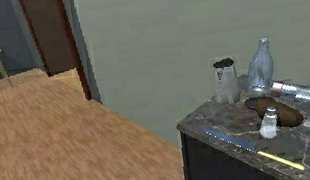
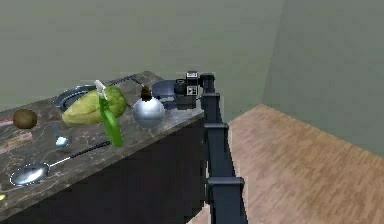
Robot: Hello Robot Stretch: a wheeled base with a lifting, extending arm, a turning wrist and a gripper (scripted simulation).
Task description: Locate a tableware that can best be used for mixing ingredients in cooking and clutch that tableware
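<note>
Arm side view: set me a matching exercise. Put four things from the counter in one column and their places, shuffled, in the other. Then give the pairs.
Things:
A. spoon
B. green bottle
C. silver kettle
D. brown round thing

Places:
1. farthest to the picture's right of the four
2. by the picture's left edge, towards the back of the counter
3. lying flat near the counter's front edge
4. just in front of the leafy head

Pairs: A-3, B-4, C-1, D-2.
</note>
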